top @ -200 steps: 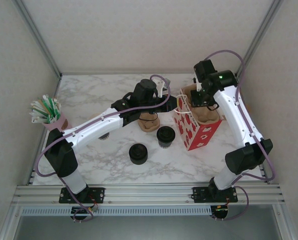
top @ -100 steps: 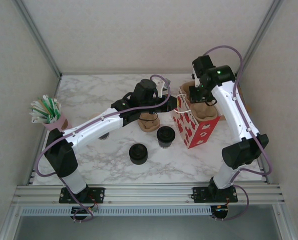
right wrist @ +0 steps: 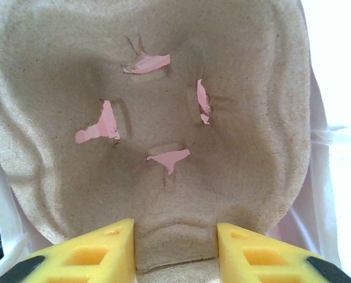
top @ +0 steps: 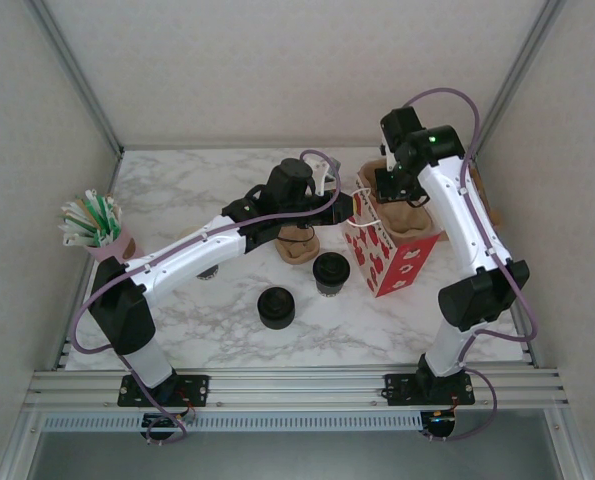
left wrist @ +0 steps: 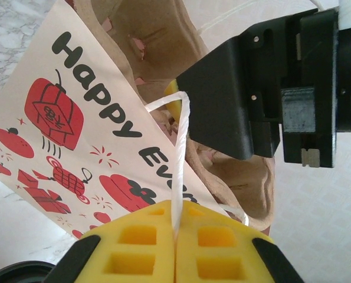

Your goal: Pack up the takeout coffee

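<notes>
The takeout coffee (top: 329, 272), a small cup under a round black lid, stands on the marble table just left of the red-and-white "Happy" paper bag (top: 392, 258). My left gripper (top: 349, 207) is shut on the bag's white string handle (left wrist: 181, 147), its yellow pads (left wrist: 134, 247) pressed together around the string. My right gripper (top: 395, 188) hangs over the bag's open mouth, part open over a brown pulp cup carrier (right wrist: 163, 118). The carrier (left wrist: 163, 35) sits partly inside the bag (left wrist: 75, 130).
A short stack of black lids (top: 275, 307) lies in front of the coffee. A second brown carrier (top: 299, 245) rests under my left wrist. A pink cup of green-and-white stirrers (top: 97, 228) stands at the left edge. Walls close off three sides.
My right arm has shifted left and toward the back, over the bag's mouth. The left arm, coffee and lids have not moved.
</notes>
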